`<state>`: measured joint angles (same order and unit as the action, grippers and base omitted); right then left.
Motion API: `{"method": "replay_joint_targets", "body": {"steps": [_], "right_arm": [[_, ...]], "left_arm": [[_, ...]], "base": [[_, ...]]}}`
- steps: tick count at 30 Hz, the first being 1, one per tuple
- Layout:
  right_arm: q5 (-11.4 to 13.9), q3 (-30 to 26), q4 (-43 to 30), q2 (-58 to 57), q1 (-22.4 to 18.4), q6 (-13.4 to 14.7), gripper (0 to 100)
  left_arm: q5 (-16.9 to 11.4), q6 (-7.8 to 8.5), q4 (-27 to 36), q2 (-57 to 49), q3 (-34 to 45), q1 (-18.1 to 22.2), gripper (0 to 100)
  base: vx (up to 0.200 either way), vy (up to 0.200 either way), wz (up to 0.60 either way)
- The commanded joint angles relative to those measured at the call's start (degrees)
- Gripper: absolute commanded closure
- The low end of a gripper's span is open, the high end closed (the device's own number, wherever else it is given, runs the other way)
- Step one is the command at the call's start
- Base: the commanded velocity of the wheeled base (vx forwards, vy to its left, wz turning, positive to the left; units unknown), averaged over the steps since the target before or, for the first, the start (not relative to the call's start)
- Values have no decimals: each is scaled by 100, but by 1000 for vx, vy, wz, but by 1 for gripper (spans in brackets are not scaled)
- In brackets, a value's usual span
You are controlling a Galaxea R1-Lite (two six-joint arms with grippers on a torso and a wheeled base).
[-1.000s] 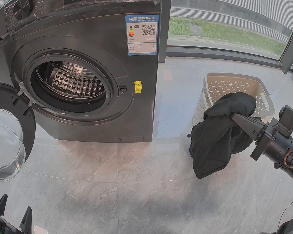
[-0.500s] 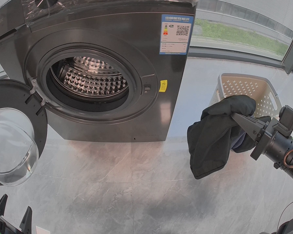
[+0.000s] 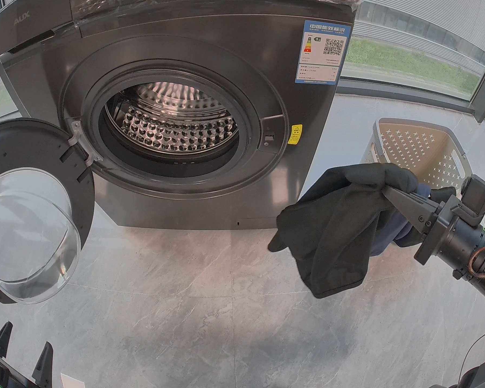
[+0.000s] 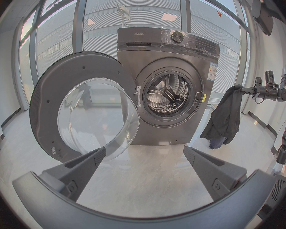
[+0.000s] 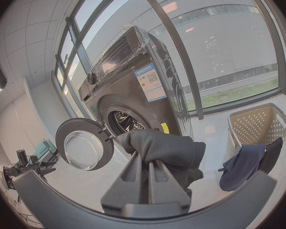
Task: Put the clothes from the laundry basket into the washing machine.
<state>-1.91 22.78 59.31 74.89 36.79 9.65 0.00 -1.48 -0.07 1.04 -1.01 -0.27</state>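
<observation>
The grey washing machine (image 3: 199, 44) stands with its round door (image 3: 32, 211) swung open to the left, and its steel drum (image 3: 172, 125) is bare inside. My right gripper (image 3: 389, 193) is shut on a black garment (image 3: 334, 222) that hangs in the air between the machine and the beige laundry basket (image 3: 420, 146). The right wrist view shows the closed fingers (image 5: 139, 172) pinching that black garment (image 5: 168, 150). A blue cloth (image 5: 244, 169) hangs over the rim of the basket (image 5: 260, 124). My left gripper (image 4: 146, 158) is open, low and well in front of the door.
Pale tiled floor (image 3: 199, 308) lies open between me and the machine. A glass wall with dark frames (image 3: 415, 92) runs behind the basket. The open door (image 4: 82, 105) juts out toward my left gripper.
The head view has swung toward the washing machine, so machine and basket sit further right in the picture. The black garment has come away from the basket and swung out to the left.
</observation>
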Motion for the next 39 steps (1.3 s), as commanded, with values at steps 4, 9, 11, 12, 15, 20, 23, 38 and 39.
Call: {"method": "replay_joint_targets", "body": {"steps": [4, 9, 11, 12, 15, 20, 23, 38, 39], "right_arm": [[-11, -2, -24, 8, -5, 45, 100], [-20, 16, -24, 0, -76, 63, 100], [-20, 24, -24, -18, -93, 63, 100], [-20, 24, -24, -27, -102, 63, 100], [-20, -2, -33, -44, -111, 63, 100], [-20, -2, -16, -71, -128, 63, 100], [-20, 7, 11, -71, -163, 63, 100], [-20, 7, 2, -44, -155, 63, 100], [-20, -2, 2, -44, -155, 63, 100]], "left_arm": [[0, -2, -1, -77, 92, 0, 0], [0, -2, -1, -77, 92, 0, 0], [0, -2, -1, -77, 92, 0, 0], [-9, -2, -1, -77, 92, 0, 0], [0, -2, -1, -77, 92, 0, 0], [0, 7, -1, -77, 92, 0, 0], [0, 7, -10, -77, 92, 0, 0], [0, 7, -1, -77, 92, 0, 0], [0, 7, -1, -77, 92, 0, 0]], "base": [[0, 0, 0], [0, 200, 0], [0, 200, 0], [0, 200, 0], [0, 200, 0], [0, 160, 0], [0, 0, 0], [-80, 0, 0], [0, 0, 0]]}}
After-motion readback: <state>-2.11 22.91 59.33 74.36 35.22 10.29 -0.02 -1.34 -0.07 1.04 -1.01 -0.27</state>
